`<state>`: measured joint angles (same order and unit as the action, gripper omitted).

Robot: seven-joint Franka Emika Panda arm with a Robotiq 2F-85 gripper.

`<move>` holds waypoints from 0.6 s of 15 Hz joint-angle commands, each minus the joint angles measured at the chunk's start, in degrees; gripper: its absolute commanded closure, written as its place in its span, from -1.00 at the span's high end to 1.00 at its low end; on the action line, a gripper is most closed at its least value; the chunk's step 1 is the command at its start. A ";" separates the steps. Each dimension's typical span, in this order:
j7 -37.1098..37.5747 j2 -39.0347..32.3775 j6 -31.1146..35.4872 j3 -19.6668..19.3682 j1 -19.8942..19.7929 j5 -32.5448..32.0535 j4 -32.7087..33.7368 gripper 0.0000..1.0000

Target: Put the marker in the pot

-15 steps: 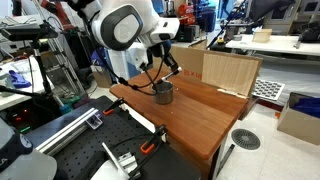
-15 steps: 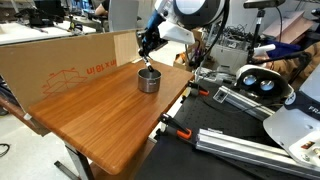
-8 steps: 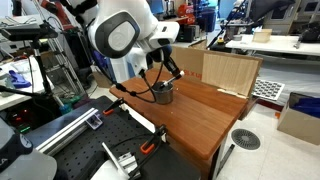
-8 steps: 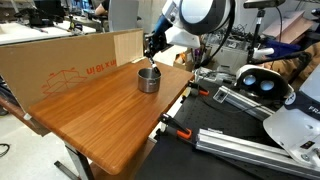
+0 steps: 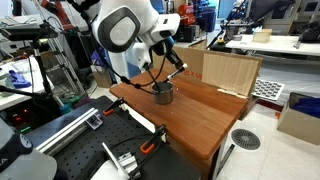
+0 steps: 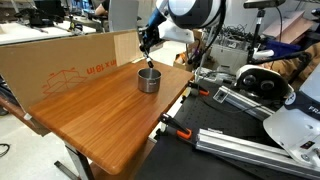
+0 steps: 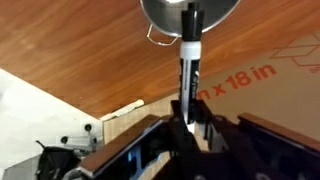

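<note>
Marker (image 7: 190, 62) (slim, black, pale lettering) is pinched by the hand (image 7: 190, 118) over the pot (image 7: 160, 12).

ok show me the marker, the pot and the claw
marker (image 7: 190, 65): wrist view, middle of its black barrel
pot (image 6: 149, 83): an exterior view, grey outer wall
claw (image 7: 190, 112): wrist view, midway between the fingertips that grip the marker

Wooden table (image 5: 205, 112), seen in both exterior views, with a cardboard wall (image 6: 50, 62) bearing red print along one edge and an orange-tipped clamp (image 6: 170, 126) at another. A round grey disc (image 5: 245, 139) and a cardboard box (image 5: 300, 118) lay on the floor near the table.
</note>
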<state>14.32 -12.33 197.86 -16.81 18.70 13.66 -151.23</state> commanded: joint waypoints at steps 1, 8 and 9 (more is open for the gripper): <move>-1.82 -1.17 -0.03 -2.53 4.01 2.81 0.39 -0.90; -0.82 -3.69 0.14 -3.74 5.31 2.41 -0.35 -0.90; -0.75 -4.10 0.14 -3.77 5.31 2.32 -0.49 -0.90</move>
<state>14.28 -15.28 197.80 -18.98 21.86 14.22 -151.84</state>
